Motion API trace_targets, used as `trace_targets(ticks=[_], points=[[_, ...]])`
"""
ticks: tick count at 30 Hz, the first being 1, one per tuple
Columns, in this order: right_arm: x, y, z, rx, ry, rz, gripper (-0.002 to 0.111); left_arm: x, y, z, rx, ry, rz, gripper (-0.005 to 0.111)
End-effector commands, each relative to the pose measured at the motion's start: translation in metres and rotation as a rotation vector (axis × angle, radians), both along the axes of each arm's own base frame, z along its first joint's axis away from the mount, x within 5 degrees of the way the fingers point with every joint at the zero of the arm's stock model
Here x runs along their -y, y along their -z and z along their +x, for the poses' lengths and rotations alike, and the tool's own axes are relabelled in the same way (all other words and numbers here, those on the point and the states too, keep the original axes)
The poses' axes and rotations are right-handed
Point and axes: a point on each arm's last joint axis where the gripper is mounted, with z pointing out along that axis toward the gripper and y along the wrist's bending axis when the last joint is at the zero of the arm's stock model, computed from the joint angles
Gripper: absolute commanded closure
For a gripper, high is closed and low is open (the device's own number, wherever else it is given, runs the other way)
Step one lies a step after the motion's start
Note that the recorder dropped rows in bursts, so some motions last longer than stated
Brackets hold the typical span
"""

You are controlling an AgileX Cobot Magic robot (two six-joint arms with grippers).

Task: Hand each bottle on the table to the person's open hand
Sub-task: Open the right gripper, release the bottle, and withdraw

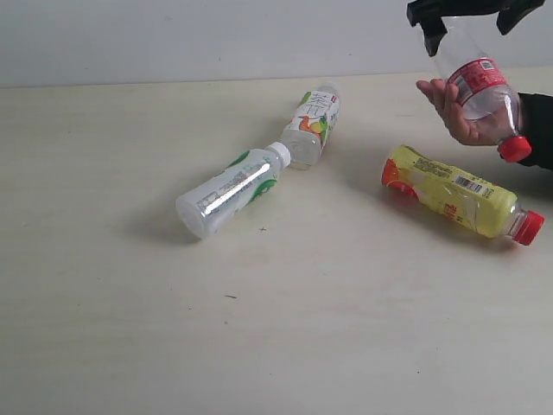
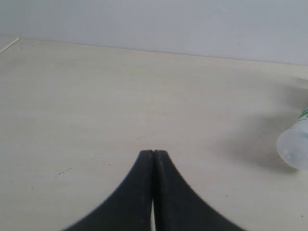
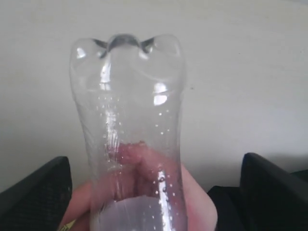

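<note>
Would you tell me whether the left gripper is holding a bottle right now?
No, the left gripper is closed with nothing between its fingers, only the table beyond.

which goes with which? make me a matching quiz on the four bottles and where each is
1 red-label clear bottle
2 yellow bottle
3 white-capped bottle
4 fruit-label bottle

A leftmost on the table
B resting in the person's hand
C farthest back on the table
D rightmost on the table

Pairs: 1-B, 2-D, 3-A, 4-C
</note>
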Motion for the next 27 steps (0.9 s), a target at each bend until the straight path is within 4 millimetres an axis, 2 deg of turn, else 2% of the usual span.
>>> trace_targets(ticks=[1, 12, 15, 20, 27], points=[[0.000, -0.034, -0.011, 0.068, -0.038, 0.026, 0.019, 0.000, 0.000, 0.000, 0.009, 0.001, 0.001, 0.107], [-0.026, -0.100, -0.047, 0.162, -0.169, 0.363, 0.019, 0.000, 0.000, 0.000, 0.009, 0.001, 0.001, 0.107], [-0.030, -0.116, -0.061, 0.185, -0.194, 0.409, 0.019, 0.000, 0.000, 0.000, 0.009, 0.001, 0.001, 0.107], [-0.031, -0.128, -0.085, 0.186, -0.245, 0.381, 0.019, 0.000, 0.000, 0.000, 0.009, 0.001, 0.001, 0.107], [-0.022, -0.139, -0.129, 0.171, -0.270, 0.362, 0.020, 0.000, 0.000, 0.000, 0.009, 0.001, 0.001, 0.107]])
